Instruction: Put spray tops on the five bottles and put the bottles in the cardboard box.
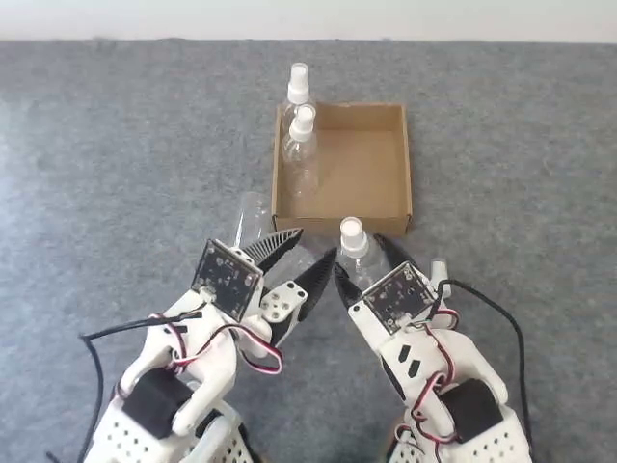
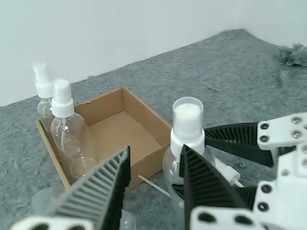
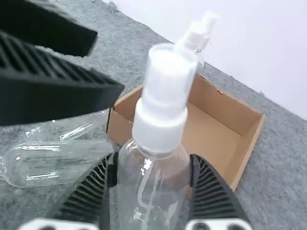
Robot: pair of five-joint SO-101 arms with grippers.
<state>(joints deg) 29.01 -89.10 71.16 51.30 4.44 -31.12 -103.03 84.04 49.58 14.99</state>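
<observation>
While the right gripper (image 3: 152, 177) pinches a topped bottle (image 3: 151, 160) upright just in front of the cardboard box (image 1: 390, 164), likely to keep it steady, the left gripper (image 2: 155, 153) waits partly open beside its spray top (image 2: 187, 124). One bare bottle (image 3: 53, 163) lies by the box's front corner.

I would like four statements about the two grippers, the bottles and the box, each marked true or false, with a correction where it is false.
1. The right gripper is shut on a bottle with a spray top. True.
2. The left gripper holds a bottle as well. False: it is open and holds nothing.
3. A second bottle stands upright inside the cardboard box. True.
4. The gripped bottle is inside the box. False: it is outside, on the arms' side of the box.
</observation>
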